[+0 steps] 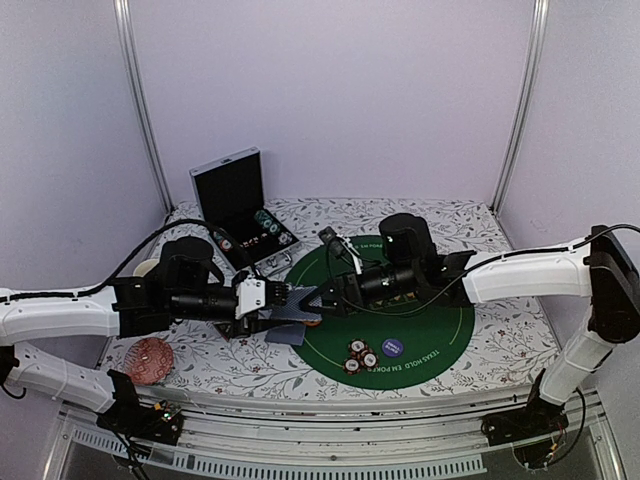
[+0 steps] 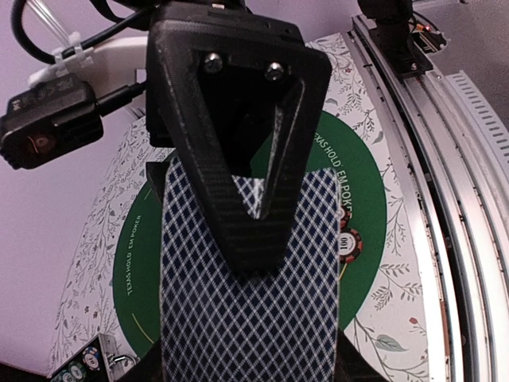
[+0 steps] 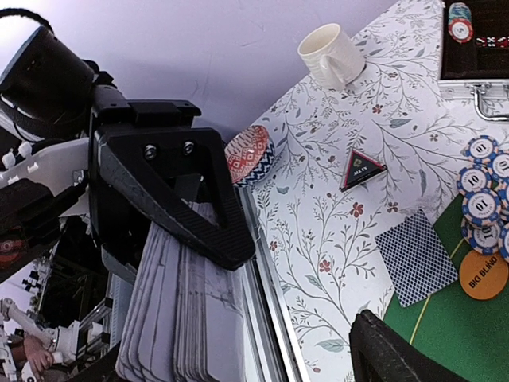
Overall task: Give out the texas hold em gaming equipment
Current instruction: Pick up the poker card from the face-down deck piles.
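Two-handed dealing, seemingly mid-step: grips the deck of playing cards (image 2: 246,318) in the clenched left gripper (image 1: 292,300) above the left edge of the green mat (image 1: 430,330), sets the right gripper (image 1: 322,300), jaws released, at its free end, calls next for pinching one card.

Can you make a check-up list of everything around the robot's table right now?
Surface: flowery tablecloth, round green mat on it.
Job's things: card deck in the left gripper; one card face down by the mat; chips, orange button, purple button, black triangle marker lying out.
Clutter: cream mug, red patterned round thing, open case.
Grippers: left gripper shut on the deck; right gripper open, at the deck.
Cables: black cable looping over the left arm.
Surroundings: pale purple walls, metal posts.
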Tool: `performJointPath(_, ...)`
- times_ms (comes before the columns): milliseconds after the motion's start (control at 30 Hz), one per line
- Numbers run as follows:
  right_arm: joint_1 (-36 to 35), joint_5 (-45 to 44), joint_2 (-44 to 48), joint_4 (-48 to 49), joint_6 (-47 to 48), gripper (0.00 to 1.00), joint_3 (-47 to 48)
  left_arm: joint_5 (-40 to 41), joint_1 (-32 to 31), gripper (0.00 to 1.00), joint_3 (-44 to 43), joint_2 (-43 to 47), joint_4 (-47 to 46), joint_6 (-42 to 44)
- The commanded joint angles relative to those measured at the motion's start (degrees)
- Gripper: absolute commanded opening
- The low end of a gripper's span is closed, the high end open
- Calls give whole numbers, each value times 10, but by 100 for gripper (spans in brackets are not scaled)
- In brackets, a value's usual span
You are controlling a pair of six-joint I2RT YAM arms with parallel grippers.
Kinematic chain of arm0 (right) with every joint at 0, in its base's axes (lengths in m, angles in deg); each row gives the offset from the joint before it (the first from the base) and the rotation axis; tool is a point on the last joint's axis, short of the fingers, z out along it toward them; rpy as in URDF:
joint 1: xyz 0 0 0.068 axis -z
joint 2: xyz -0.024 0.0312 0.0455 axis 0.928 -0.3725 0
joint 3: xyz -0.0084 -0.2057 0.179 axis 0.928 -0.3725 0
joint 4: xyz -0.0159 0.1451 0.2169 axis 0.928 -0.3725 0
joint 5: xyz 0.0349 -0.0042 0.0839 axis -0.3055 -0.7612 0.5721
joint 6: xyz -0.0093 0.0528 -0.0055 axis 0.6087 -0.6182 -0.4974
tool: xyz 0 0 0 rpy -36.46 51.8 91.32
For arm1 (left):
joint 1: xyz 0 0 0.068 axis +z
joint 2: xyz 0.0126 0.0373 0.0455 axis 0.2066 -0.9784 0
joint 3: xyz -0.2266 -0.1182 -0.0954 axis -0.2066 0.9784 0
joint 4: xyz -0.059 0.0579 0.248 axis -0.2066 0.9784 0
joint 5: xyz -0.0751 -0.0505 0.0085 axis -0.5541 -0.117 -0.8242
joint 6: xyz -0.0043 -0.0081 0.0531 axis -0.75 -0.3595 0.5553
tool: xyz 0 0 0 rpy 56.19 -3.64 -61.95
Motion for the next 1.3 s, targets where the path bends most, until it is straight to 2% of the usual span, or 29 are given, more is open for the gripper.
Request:
performJointPath(0, -11, 51, -29, 51, -29, 72, 23, -3, -10, 44, -10, -2, -6, 0)
performJointPath(167, -15, 75, -44, 67, -42, 46, 26, -1, -10, 44, -10, -2, -6, 0)
performJointPath(300, -16, 79, -42, 70, -43, 22, 26, 1, -10, 44, -11, -2, -7, 0)
performJointPath(367, -16, 82, -40, 70, -41, 6, 27, 1, -10, 45, -10, -2, -7, 0)
performJointPath(400, -15, 83, -38, 70, -41, 3, 26, 1, -10, 48, -9, -3, -7, 1)
performJointPath(500, -16, 85, -33, 70, -39, 2, 24, 9, -10, 71, -9, -6, -8, 1)
performJointPath(600, -16, 86, -26, 69, -37, 2, 22, 16, -11, 79, -9, -13, -7, 2)
performJointPath(1000, -16, 88, -25, 61, -36, 2, 28, 10, -12, 74, -9, -18, -7, 1)
performJointPath(1267, -16, 89, -28, 45, -30, 2, 42, 9, -12, 64, -9, -20, -8, 3)
